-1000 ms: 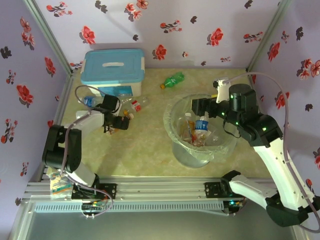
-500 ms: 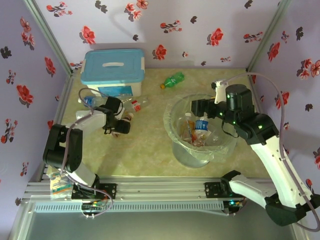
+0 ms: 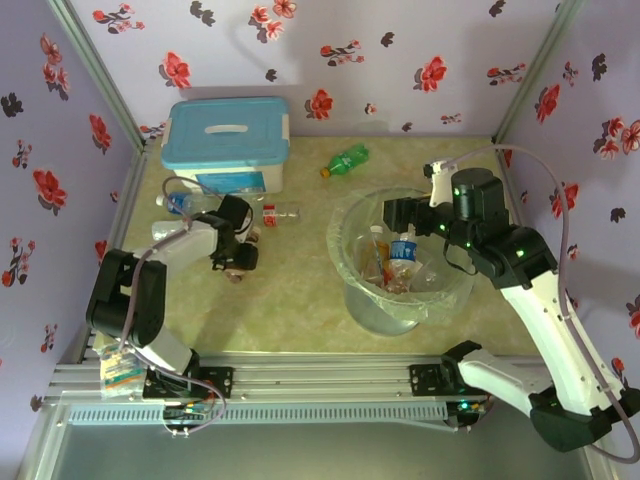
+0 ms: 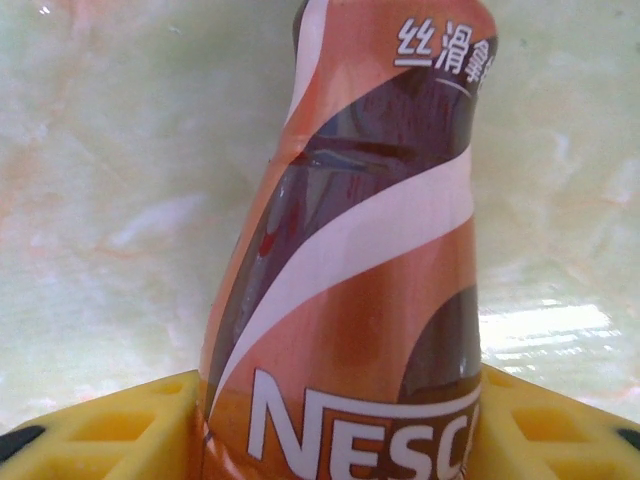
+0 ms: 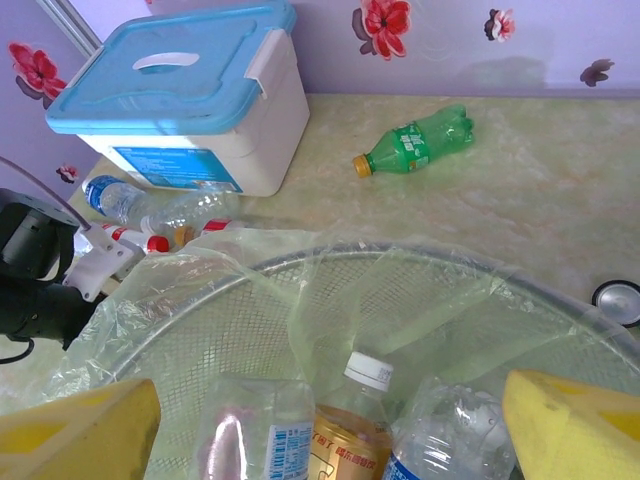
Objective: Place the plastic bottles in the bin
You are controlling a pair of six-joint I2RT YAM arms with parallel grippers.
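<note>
Since the earlier frame the left fingers [image 4: 110, 425] have drawn in and now press both sides of a brown coffee bottle [image 4: 350, 280] near the bench's [image 3: 290, 310] left edge. The right fingers [image 5: 575, 425] stand apart, empty, over the bin [image 3: 385, 312]. The bin holds several bottles [image 3: 403, 250]. Outstanding: the gripped bottle, a green bottle [image 3: 348, 158] by the far edge, and a few clear bottles [image 3: 180, 203] beside the lidded box [image 3: 228, 140]. Judged roughly half done.

Left end effector [image 3: 238, 266] low, apparently clamped; right end effector [image 3: 390, 213] high, jaws wide.
</note>
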